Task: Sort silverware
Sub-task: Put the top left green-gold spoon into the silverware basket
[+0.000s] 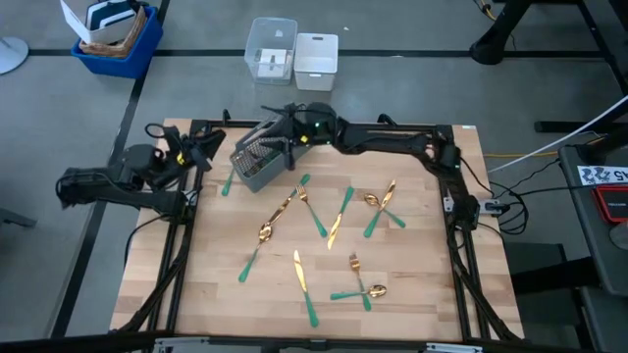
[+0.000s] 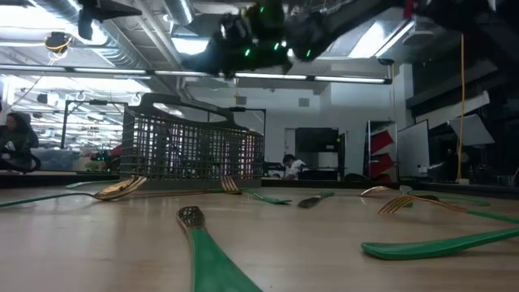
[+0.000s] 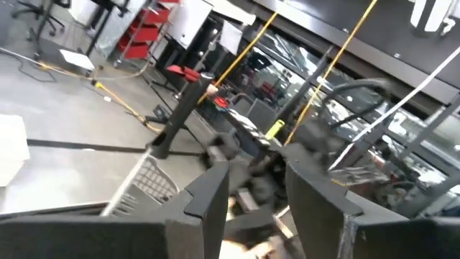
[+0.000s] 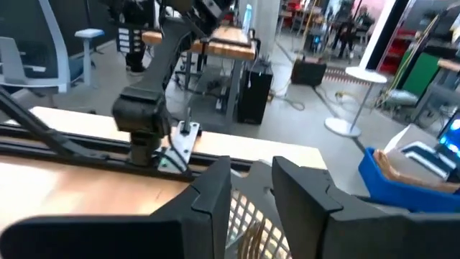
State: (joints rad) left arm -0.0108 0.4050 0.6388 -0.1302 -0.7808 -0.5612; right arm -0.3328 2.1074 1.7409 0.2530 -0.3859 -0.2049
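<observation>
Mostly unsorted: the table (image 1: pixel 412 294) bears the grey mesh caddy (image 1: pixel 257 162) at its far-left part, and the silverware (image 1: pixel 329 227) lies scattered mid-table. Right gripper (image 1: pixel 285 132) hovers over the caddy, fingers apart, empty; left gripper (image 1: pixel 208 147) waits beside, fingers apart. No legible writing.

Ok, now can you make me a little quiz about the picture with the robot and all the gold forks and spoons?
1. True or false: the right gripper hovers over the grey wire-mesh caddy.
2. Where do most of the gold-headed, teal-handled forks, spoons and knives lie?
A. inside the caddy
B. spread on the light wooden table
C. held by a gripper
3. Which gripper is parked by the table's edge, away from the silverware?

Key:
1. True
2. B
3. The left gripper
</observation>
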